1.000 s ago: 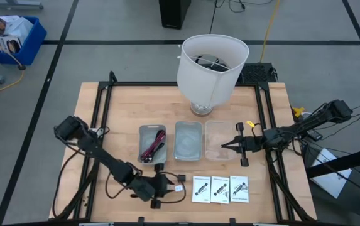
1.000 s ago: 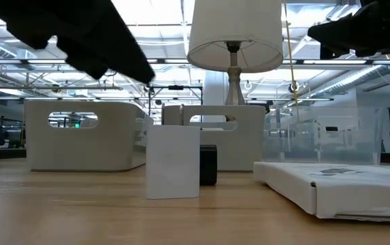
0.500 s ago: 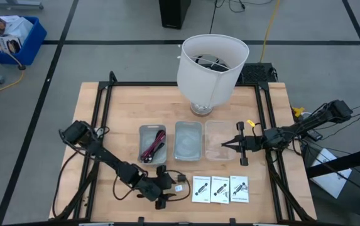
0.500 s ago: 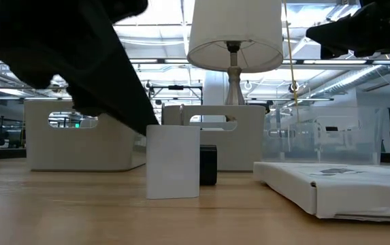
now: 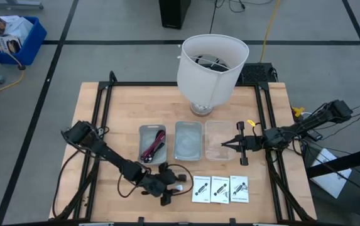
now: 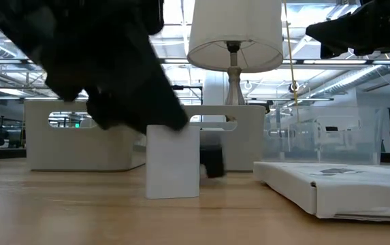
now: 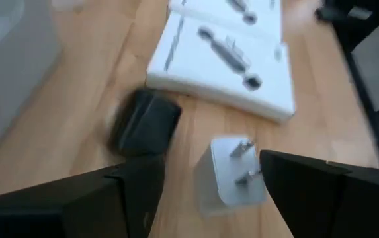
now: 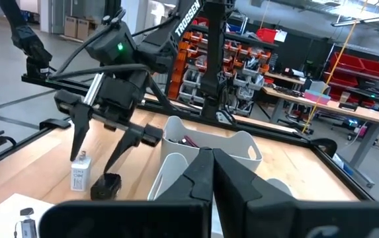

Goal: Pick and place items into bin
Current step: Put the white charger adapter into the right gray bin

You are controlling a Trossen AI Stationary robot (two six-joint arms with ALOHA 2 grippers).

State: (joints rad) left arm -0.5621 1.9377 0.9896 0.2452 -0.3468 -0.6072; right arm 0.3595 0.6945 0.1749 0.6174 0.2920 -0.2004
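Observation:
My left gripper (image 5: 172, 186) hangs low over the table's near middle, open. Its fingers stand on either side of the tiny white block (image 7: 232, 175), which stands upright on the wood (image 6: 173, 161). The tiny black cube (image 7: 146, 122) sits on the table just beyond one finger. Three white card packets (image 5: 220, 188) lie flat to the right of them. Coiled black and dark-red cables (image 5: 152, 147) lie in the grey bin (image 5: 143, 135). My right gripper (image 5: 225, 145) is shut and hovers over the clear bin (image 5: 220, 135). My left gripper has one finger (image 7: 136, 185) close beside the black cube's near side (image 7: 143, 142). Whether it touches the cube I cannot tell. It comes slanting down from the table's left, and the white block stands free in the gap.
A big white lamp (image 5: 211, 59) stands at the far middle. A second grey bin (image 5: 188, 139) sits between the cable bin and the clear one. A dark frame (image 5: 104, 113) borders the table. Bare wood lies at the near left.
My left gripper has moved toward the table's right and come down, so that its open fingers now reach around the white block, next to the black cube. The right arm has kept still.

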